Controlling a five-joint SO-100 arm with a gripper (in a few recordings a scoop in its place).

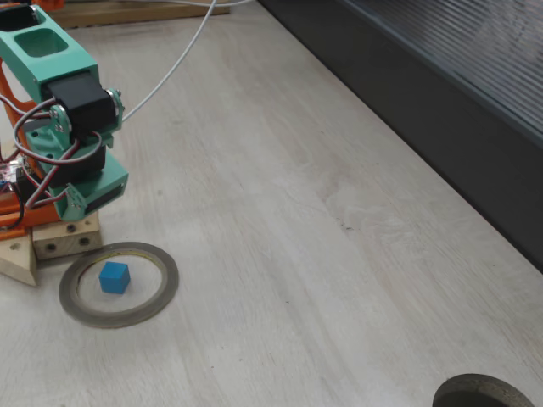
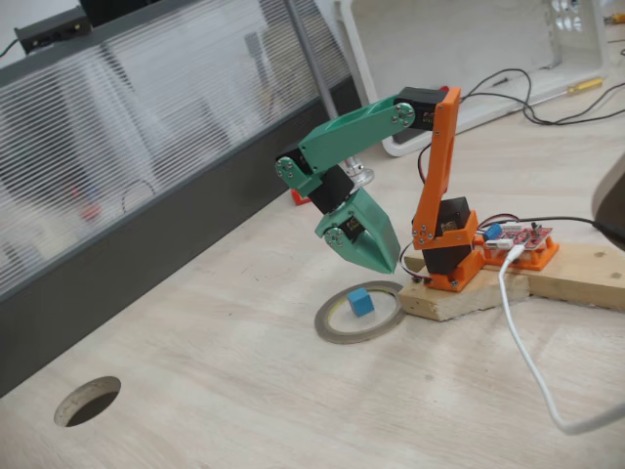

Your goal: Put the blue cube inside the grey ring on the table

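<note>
A: Since the blue cube (image 1: 114,277) sits flat on the worktop (image 1: 280,220) inside the grey ring (image 1: 119,285), clear of the rim all round, I judge the placing done.

B: Agreed. In the other fixed view the blue cube (image 2: 361,301) lies just below the pincer (image 2: 372,256), a little to its left, within the grey ring (image 2: 358,313). The pincer hangs above the ring's far edge, touching neither.

A: Is it holding anything?

B: No, nothing is between its fingers. The green fingers seem drawn nearly together, but from this angle I cannot tell for sure whether they are closed or slightly apart.

A: What is left, then?

B: Only pulling the arm back, I'd say.

A: Further right?

B: The orange base on its wooden block (image 2: 469,293), beside the ring, and a white cable (image 2: 532,362) across the worktop (image 2: 244,391).

A: Anything cut off?

B: In the view from above, the arm is cropped at the left edge, and a round hole in the worktop is cut by the bottom edge.
</note>
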